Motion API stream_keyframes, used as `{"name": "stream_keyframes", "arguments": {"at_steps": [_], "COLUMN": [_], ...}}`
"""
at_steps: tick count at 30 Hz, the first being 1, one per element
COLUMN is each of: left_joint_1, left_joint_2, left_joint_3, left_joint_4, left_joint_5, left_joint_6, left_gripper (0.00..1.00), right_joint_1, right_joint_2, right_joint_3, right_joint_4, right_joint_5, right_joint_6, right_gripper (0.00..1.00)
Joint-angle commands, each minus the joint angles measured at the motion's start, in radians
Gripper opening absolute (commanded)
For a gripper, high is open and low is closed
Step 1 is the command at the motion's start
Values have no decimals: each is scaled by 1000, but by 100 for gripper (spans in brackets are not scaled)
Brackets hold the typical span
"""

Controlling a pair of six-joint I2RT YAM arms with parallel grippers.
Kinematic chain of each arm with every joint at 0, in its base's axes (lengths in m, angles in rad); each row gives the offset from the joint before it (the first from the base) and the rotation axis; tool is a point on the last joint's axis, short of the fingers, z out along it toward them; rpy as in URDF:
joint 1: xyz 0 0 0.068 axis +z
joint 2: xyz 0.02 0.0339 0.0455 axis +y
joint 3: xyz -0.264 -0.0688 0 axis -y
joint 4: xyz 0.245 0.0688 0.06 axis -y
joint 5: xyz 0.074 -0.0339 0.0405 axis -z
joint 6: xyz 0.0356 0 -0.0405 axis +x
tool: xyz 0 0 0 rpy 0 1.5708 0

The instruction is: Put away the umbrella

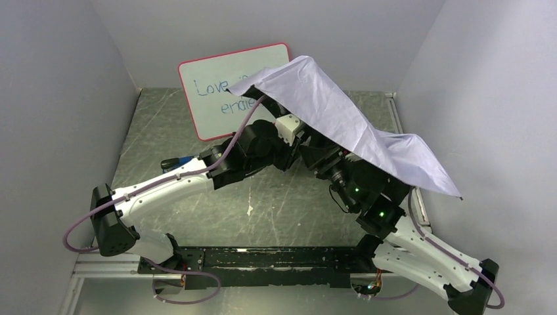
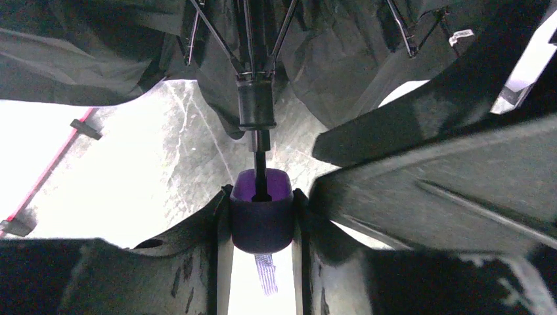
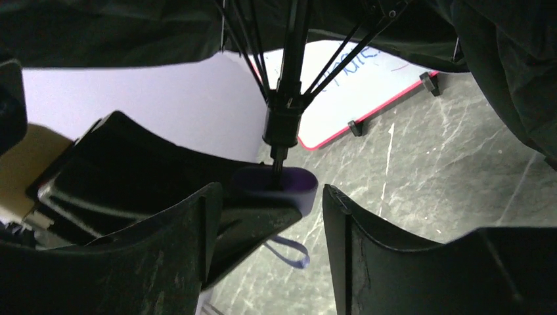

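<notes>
The umbrella (image 1: pixel 341 118) is open, its pale lavender canopy tilted over both grippers in the top view. In the left wrist view my left gripper (image 2: pixel 261 197) is shut on the small purple handle (image 2: pixel 261 220). The thin black shaft (image 2: pixel 261 154) runs from the handle up to the runner and ribs under the black lining. In the right wrist view my right gripper (image 3: pixel 270 197) is open. The handle (image 3: pixel 289 184) sits just ahead between its fingers, touching neither pad that I can see. A strap loop (image 3: pixel 292 252) hangs below the handle.
The red-framed whiteboard (image 1: pixel 217 92) leans on the back wall behind the umbrella; it also shows in the right wrist view (image 3: pixel 368 92). A small blue and black object (image 1: pixel 177 161) lies on the table by the left arm. Grey walls close in both sides.
</notes>
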Motion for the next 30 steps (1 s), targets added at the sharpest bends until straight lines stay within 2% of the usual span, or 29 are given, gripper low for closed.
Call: {"name": "stream_keyframes", "arguments": {"at_steps": [1, 5, 11, 20, 25, 30], "left_joint_1": [11, 17, 20, 19, 20, 19], "left_joint_2": [-30, -49, -78, -180, -212, -202], "left_joint_3": [55, 69, 56, -62, -95, -127], "left_joint_4": [39, 6, -61, -132, -169, -162], "left_joint_5": [-74, -105, -136, -160, -195, -183], "left_joint_6": [-5, -1, -13, -64, -98, -124], "left_gripper": [5, 5, 5, 5, 5, 5], "right_joint_1": [4, 4, 4, 4, 4, 4], "right_joint_2": [-69, -143, -245, -382, -349, -304], "right_joint_3": [-32, -71, -139, -180, -158, -143], "right_joint_4": [-64, -134, -252, -421, -499, -502], "right_joint_5": [-137, -237, -301, -219, -282, -332], "right_joint_6": [-126, -211, -257, -202, -258, -283], "right_gripper": [61, 61, 62, 63, 65, 65]}}
